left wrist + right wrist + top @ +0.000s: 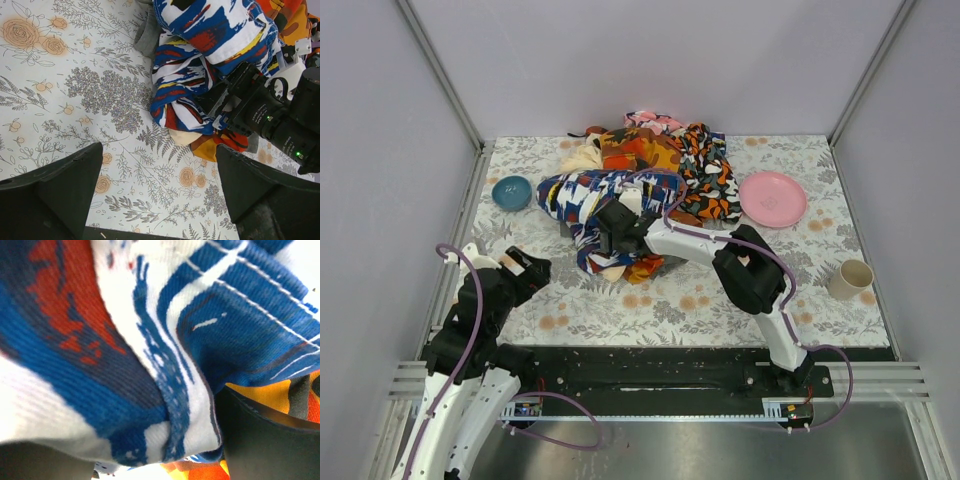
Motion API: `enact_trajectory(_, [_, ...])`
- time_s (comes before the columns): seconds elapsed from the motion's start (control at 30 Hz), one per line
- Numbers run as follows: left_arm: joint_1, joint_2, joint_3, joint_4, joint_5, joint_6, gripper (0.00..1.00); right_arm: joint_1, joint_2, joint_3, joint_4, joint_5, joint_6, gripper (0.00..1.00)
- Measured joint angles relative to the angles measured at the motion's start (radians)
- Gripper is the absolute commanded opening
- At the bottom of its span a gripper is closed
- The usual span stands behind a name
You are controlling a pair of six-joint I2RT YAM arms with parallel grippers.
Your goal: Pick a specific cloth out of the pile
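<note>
**Two claws, one sunk in the blue print**

The right claw is pushed into the near side of the pile, pressed against the blue print cloth. Its own camera is filled with that blue, white and red weave, with a dark finger at each lower corner and some orange and yellow cloth at the right and bottom edges. Whether it is clenched on the fabric or released, I cannot tell.

The left claw is released, its two fingers wide apart with nothing between them, over bare counter near the pile's left front.

The grey cloth shows only as a dull strip poking out from under the left edge of the blue print cloth, lying on the counter. The rest of it is hidden.

Behind the blue print lie an orange-black floral piece and a cream piece. A blue bowl sits left of the pile, a pink plate right of it, and a cup stands near the right edge.
</note>
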Motion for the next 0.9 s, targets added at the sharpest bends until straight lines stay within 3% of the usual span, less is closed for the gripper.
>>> enact_trajectory(0.07, [0.0, 0.0, 0.0, 0.0, -0.003, -0.003, 0.99, 0.002, 0.004, 0.01, -0.009, 0.001, 0.015, 0.49])
enact_trajectory(0.27, [0.0, 0.0, 0.0, -0.002, -0.016, -0.011, 0.99, 0.003, -0.001, -0.004, 0.001, 0.005, 0.033, 0.0])
enact_trajectory(0.47, [0.0, 0.0, 0.0, -0.009, -0.03, -0.018, 0.99, 0.003, -0.059, -0.09, 0.08, 0.018, -0.016, 0.0])
enact_trajectory(0.67, [0.0, 0.01, 0.0, -0.008, -0.036, -0.022, 0.99, 0.002, -0.144, -0.098, 0.12, 0.082, -0.178, 0.0])
enact_trajectory(0.9, [0.0, 0.133, 0.0, 0.038, -0.034, -0.021, 0.99, -0.089, -0.179, 0.093, 0.157, 0.087, -0.369, 0.0])
